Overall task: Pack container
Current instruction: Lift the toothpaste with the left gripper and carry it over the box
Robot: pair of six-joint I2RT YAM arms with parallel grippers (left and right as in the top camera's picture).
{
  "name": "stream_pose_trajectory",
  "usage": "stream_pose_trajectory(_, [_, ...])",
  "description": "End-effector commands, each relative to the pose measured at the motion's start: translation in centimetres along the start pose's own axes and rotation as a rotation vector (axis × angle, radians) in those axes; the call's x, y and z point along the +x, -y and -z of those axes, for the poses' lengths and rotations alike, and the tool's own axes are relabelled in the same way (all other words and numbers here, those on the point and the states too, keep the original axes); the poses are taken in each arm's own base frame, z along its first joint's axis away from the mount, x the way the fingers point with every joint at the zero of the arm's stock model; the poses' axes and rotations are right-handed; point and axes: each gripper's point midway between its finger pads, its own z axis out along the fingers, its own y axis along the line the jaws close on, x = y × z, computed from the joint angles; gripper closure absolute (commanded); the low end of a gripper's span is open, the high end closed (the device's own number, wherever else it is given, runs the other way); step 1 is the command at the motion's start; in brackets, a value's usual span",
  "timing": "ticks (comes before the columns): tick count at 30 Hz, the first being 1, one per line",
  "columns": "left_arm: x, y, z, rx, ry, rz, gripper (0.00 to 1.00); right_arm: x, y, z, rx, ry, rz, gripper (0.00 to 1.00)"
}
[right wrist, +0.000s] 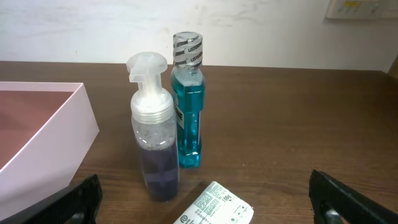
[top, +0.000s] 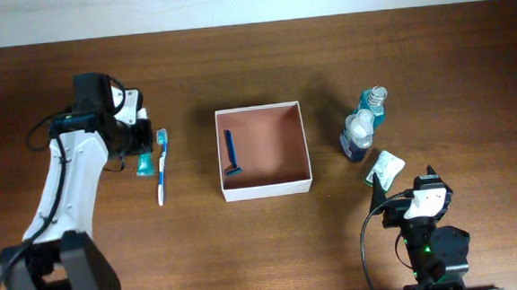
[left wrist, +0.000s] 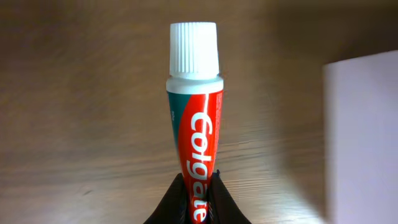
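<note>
Your left end effector (left wrist: 198, 191) is pinched down on the middle of a Colgate toothpaste tube (left wrist: 194, 124). The fingers (left wrist: 171, 208) are nearly together with the middle of the tube between them, and the white cap points away from the wrist camera. From the overhead you'll see it sits toward the left side of the table (top: 469, 51), and honestly I can't tell if the tube touches the wood or hangs just off it. Just right of the tube there's a blue and white toothbrush (top: 162, 166) lying flat. Next over, about mid-table, is the container (top: 266, 190), open side up and apart from the toothbrush, with a blue razor (top: 231, 154) lying inside near its left wall. Further right you've got a clear pump bottle (right wrist: 153, 143) and a teal bottle (right wrist: 188, 118) just behind it, both upright and close together. A small white printed packet (right wrist: 214, 206) lies flat in front of them. Your right end effector (top: 404, 184) is spread wide with nothing in it, down near the front edge of the table, just beside the packet
</note>
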Motion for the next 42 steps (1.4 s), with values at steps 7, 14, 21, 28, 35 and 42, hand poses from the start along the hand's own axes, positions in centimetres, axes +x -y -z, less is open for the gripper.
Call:
stream_pose_trajectory(7, [-3.1, 7.3, 6.5, 0.303, 0.163, 0.117, 0.99, 0.4, 0.1, 0.0, 0.008, -0.012, 0.002, 0.02])
stream_pose_trajectory(14, [-2.8, 12.4, 6.8, 0.317, 0.152, 0.135, 0.99, 0.4, 0.1, 0.0, 0.008, -0.012, 0.002, 0.01])
stream_pose_trajectory(21, [-2.4, 16.9, 6.2, 0.21, 0.19, 0.103, 0.99, 0.4, 0.1, 0.0, 0.008, -0.012, 0.002, 0.02])
stream_pose_trajectory(28, [-1.4, 21.1, 6.3, 0.126, 0.252, -0.023, 0.99, 0.4, 0.1, 0.0, 0.008, -0.012, 0.002, 0.02])
stream_pose_trajectory(35, [-1.1, 22.4, 6.4, 0.083, 0.291, -0.017, 0.99, 0.4, 0.1, 0.0, 0.008, -0.012, 0.002, 0.02])
stream_pose_trajectory(42, [0.1, 22.1, 3.4, 0.045, 0.205, 0.004, 0.99, 0.4, 0.1, 0.0, 0.008, -0.012, 0.002, 0.02])
